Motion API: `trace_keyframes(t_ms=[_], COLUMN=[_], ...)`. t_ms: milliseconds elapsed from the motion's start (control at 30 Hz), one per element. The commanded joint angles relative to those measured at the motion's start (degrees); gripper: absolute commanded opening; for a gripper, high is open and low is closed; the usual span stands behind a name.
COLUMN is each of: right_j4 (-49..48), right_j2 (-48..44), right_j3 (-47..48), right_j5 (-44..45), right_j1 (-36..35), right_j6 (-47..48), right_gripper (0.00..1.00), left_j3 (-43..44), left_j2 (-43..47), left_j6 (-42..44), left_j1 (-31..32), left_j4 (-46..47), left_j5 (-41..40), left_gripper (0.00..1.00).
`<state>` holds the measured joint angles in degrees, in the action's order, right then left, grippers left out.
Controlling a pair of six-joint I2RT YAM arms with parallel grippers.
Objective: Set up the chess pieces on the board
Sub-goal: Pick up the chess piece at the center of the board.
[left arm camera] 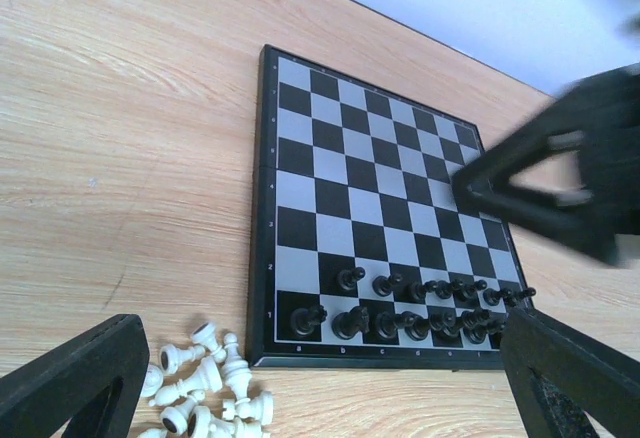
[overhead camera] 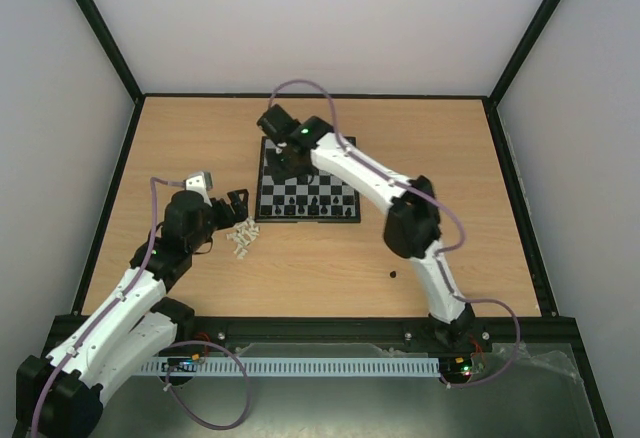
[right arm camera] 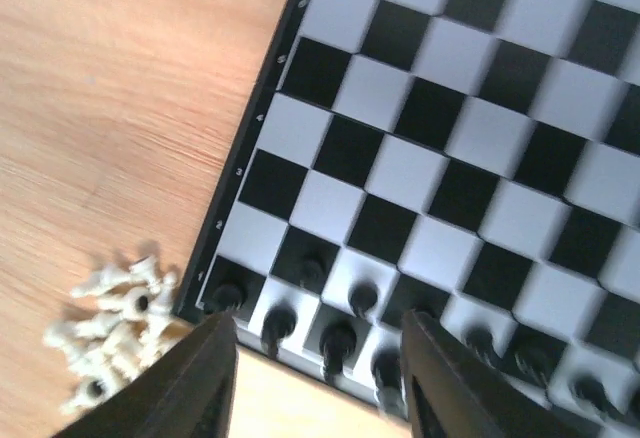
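Note:
The board (overhead camera: pixel 340 193) lies mid-table and also shows in the left wrist view (left arm camera: pixel 350 168) and the right wrist view (right arm camera: pixel 470 128). Black chess pieces (left arm camera: pixel 420 303) stand in its two near rows (right arm camera: pixel 340 338). Cream-white pieces (overhead camera: pixel 241 240) lie toppled in a pile on the wood off the board's near left corner (left arm camera: pixel 205 388) (right arm camera: pixel 110 328). My left gripper (overhead camera: pixel 238 204) (left arm camera: pixel 320 343) is open and empty, just above that pile and corner. My right gripper (overhead camera: pixel 284 163) (right arm camera: pixel 318 323) is open and empty, above the board's left side.
One black piece (overhead camera: pixel 392 275) lies alone on the wood (overhead camera: pixel 480 178) right of the board, near the right arm (overhead camera: pixel 410 223). The right gripper's black fingers (left arm camera: pixel 560 183) hang over the board's right part in the left wrist view. Walls enclose the table.

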<state>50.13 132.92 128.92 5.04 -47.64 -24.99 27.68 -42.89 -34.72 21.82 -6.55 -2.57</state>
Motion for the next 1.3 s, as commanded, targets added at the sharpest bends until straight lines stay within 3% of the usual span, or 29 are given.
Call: trace_keyframes(t_ms=[0,67,167,400,533,933,1267], right_j4=[-2.04,-3.78,-2.7,3.05,2.17,-1.92,-5.39], right_j2=[-17.01,-24.84,-34.77,-55.14,-62.92,-64.56,-62.52], right_j3=[-12.79,-22.22,-35.06,-67.0,-77.98,-88.55,-88.34], right_j5=[6.51,8.05,10.52,10.58,8.0,4.88,3.0], right_j1=[-0.18,-0.09,0.21,3.06,4.98,5.45,5.46], right_j6=[-0.98,-2.11,-5.03,-16.06,-20.36,-24.16,-24.06], right_gripper=[0.5,0.63,0.69,0.63,0.62,0.46,0.45], left_j3=[1.38,1.5,1.44,0.69,0.3,-0.49,-0.53], left_j2=[0.27,0.67,0.97,0.54,-0.24,-0.02,-0.6], left_j6=[0.36,0.31,0.31,0.2,0.1,0.01,0.03], left_j1=[-0.2,-0.19,-0.2,-0.29,-0.28,-0.2,-0.2], left_j4=[-1.77,-1.99,-1.8,0.03,0.88,1.86,2.42], left_j5=[-0.81,-0.86,-0.54,1.42,3.22,5.81,6.02], left_gripper=[1.0,1.0,1.0,1.0,1.0,0.99,1.0])
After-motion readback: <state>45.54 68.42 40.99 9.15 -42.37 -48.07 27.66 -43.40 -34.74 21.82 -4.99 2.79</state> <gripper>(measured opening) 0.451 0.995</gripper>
